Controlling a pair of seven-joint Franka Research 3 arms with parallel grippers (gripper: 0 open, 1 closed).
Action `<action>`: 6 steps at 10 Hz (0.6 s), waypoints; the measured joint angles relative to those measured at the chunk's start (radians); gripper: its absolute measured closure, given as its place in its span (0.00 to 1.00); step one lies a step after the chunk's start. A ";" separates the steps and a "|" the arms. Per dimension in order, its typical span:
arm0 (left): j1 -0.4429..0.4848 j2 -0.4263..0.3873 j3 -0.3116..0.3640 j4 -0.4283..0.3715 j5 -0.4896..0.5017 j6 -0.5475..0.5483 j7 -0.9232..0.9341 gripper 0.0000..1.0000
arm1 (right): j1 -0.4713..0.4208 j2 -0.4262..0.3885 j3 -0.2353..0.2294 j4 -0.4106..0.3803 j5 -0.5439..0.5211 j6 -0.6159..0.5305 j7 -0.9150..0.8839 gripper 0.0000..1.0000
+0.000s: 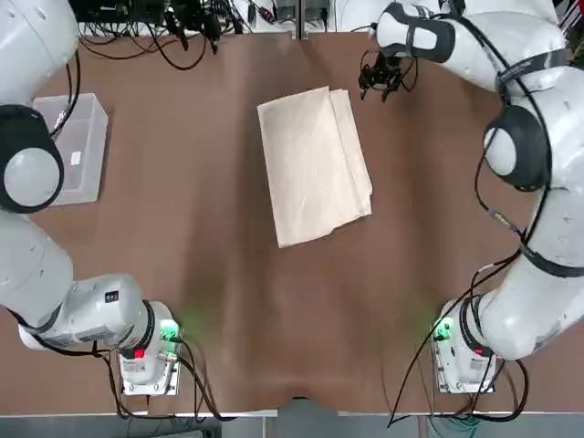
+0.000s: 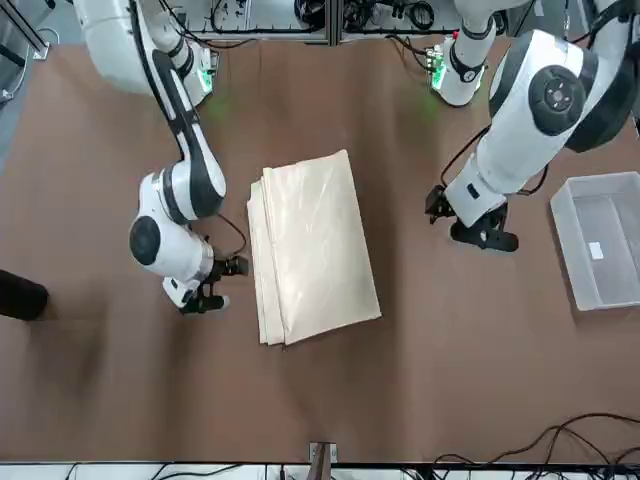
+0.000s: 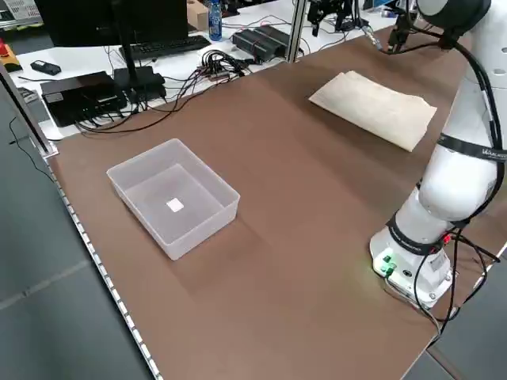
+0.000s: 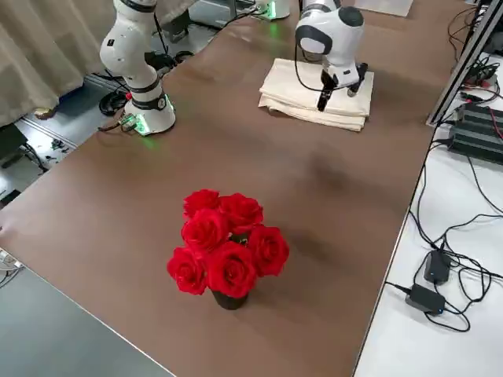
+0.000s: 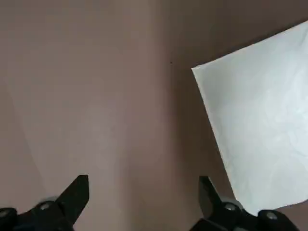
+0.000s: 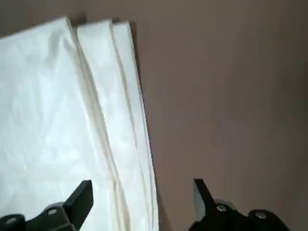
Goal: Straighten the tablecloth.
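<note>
— Counting twelve as straight away from the robot, finding the tablecloth (image 1: 310,169) where?
— Lying folded near mid-bench (image 1: 228,310), leaning lengthwise from about eleven toward five, showing stepped, creased layers along the three o'clock edge.
— And hovering nearby?
— Seeing the left pincer (image 5: 144,179) at about eleven, gaping wide, gripping nothing, hanging over brown bench just beside the cloth's nine o'clock edge in the left wrist view.
— Checking the right pincer (image 6: 143,182) too?
— Hovering at about one, opening wide and empty, spanning the layered edge in the right wrist view: lining up one fingertip over cloth, the other over bench.
— Having room for moving?
— Seeing bench stretching toward six, and toward nine as far as the clear bin (image 1: 78,151); toward three, meeting the red roses (image 4: 228,243), standing well apart from the cloth.
</note>
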 joint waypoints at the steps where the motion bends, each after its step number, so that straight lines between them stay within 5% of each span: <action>1: 0.024 -0.012 0.000 -0.002 0.000 0.000 0.021 0.00 | 0.001 -0.043 0.004 -0.073 0.055 -0.001 -0.016 0.07; 6: 0.083 -0.073 0.001 -0.003 0.000 -0.050 0.112 0.00 | 0.030 -0.089 0.022 -0.349 0.399 0.199 -0.211 0.07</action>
